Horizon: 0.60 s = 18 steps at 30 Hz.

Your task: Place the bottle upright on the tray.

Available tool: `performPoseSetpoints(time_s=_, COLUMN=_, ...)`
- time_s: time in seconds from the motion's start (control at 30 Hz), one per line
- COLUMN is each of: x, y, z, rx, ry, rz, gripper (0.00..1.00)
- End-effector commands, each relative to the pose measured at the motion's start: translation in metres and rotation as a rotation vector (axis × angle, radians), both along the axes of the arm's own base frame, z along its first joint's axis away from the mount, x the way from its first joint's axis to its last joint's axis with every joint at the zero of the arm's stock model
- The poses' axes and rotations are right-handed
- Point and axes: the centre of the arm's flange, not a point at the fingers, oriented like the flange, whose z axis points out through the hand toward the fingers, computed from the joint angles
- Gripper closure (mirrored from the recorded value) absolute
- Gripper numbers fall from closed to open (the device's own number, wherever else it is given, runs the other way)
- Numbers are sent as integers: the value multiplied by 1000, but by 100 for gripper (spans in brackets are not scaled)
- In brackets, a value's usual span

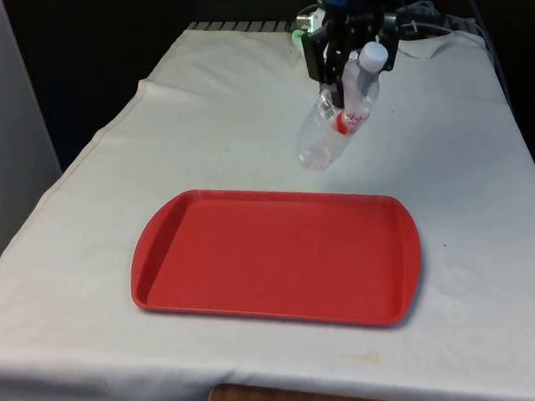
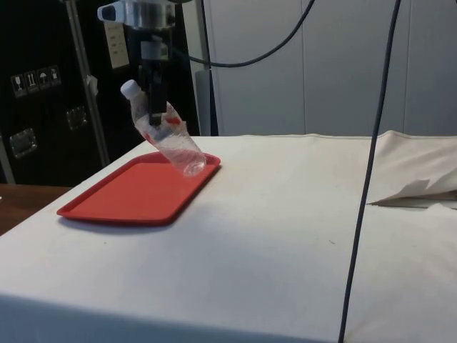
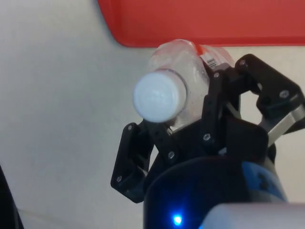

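A clear plastic bottle (image 1: 335, 126) with a white cap and a red-and-white label hangs tilted in the air, cap uppermost, base slanting down. My gripper (image 1: 338, 80) is shut on the bottle's upper body just below the cap. In the side view the bottle (image 2: 168, 139) is held above the far edge of the red tray (image 2: 136, 191), clear of the cloth. The red tray (image 1: 270, 254) lies flat on the table nearer the front edge, with nothing on it. In the wrist view the white cap (image 3: 158, 97) faces the camera between the fingers, and the tray's edge (image 3: 200, 24) lies beyond.
The white cloth (image 1: 202, 115) covers the whole table. Crumpled cloth and cables (image 1: 424, 25) lie at the far end on the front view's right. A black cable (image 2: 364, 186) hangs down across the side view.
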Motion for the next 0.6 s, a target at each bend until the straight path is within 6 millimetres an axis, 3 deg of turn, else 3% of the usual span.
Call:
performPoseSetpoints(time_s=0.0, x=2, y=-2, z=2, rx=16, ry=-16, rz=3, gripper=66)
performPoseSetpoints(time_s=0.57, x=17, y=-16, z=8, rx=67, ry=-86, rz=-19, gripper=66)
